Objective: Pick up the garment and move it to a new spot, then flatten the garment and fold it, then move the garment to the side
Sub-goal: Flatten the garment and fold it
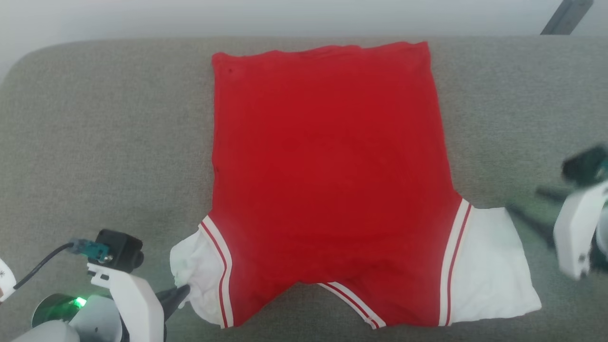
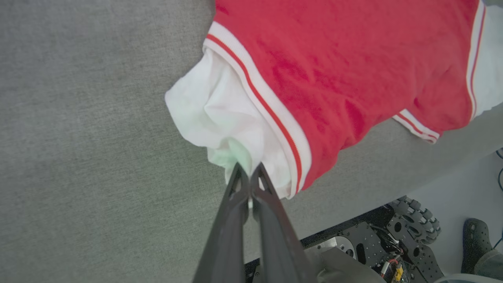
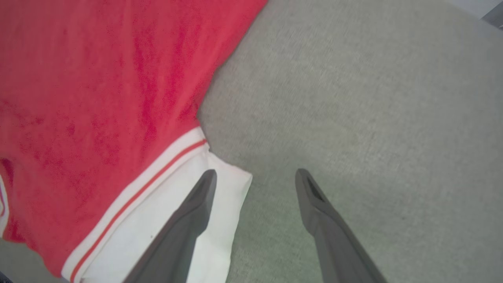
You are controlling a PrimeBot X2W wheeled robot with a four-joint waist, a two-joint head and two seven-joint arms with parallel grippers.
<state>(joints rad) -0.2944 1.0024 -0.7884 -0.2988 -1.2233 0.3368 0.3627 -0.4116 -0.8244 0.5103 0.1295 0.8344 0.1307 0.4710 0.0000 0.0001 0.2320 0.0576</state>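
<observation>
Right up close, the left gripper (image 2: 248, 175) has its two dark fingers pressed tight together, and a pinch of white cloth is caught between the tips: that's the bunched left sleeve (image 2: 220, 114) of the garment (image 1: 327, 166). The red shirt lies spread across the middle of the grey cushion (image 1: 95, 142), straight hem at the far side, both sleeves at the near edge, with a strip of striped trim (image 1: 354, 299) peeking out between them. The right sleeve (image 1: 489, 266) lies smooth and flat, while the left one is crumpled into a wad. Over on the other side, the right gripper (image 3: 255, 173) has its fingers spread wide with nothing between them. One finger sits over the corner of that flat white sleeve and the other over bare grey fabric; both are raised, not touching down. From the head, that arm is a blur at the right edge. The left arm's wrist camera (image 1: 118, 249) with its cable sits at the lower left, and a green light (image 1: 78, 301) glows beside it. Below the cushion's edge, the robot base (image 2: 416, 226) shows a studded wheel. A dark shoe (image 2: 473, 239) with holes stands on the pale floor (image 2: 452, 196) just beyond it. A pale wall (image 1: 285, 19) runs behind the cushion, and a dark slanted bar (image 1: 567, 16) leans at its upper right.
</observation>
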